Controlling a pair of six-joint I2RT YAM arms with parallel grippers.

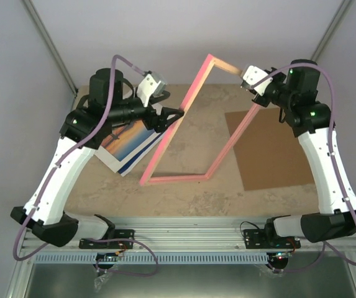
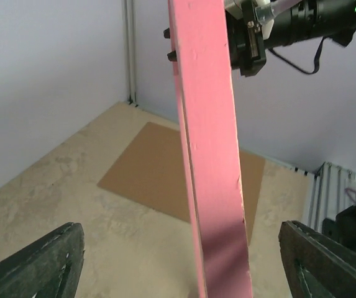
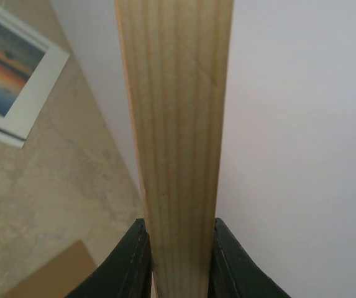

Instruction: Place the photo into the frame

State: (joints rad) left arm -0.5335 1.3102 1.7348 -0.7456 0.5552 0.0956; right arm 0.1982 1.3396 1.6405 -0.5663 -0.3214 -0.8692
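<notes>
Frame stands tilted at centre, its upper-right end clenched by the right gripper. Cardboard sheet lies at right, photo at left. Left gripper is spread wide, straddling the frame's left rail.

Beige table w/ photo & cardboard sheet lying flat.

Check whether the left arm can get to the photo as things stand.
Probably yes: the photo lies on the table close by the left gripper. Its open fingers straddle the frame at one side bar, so it must back off first.
</notes>
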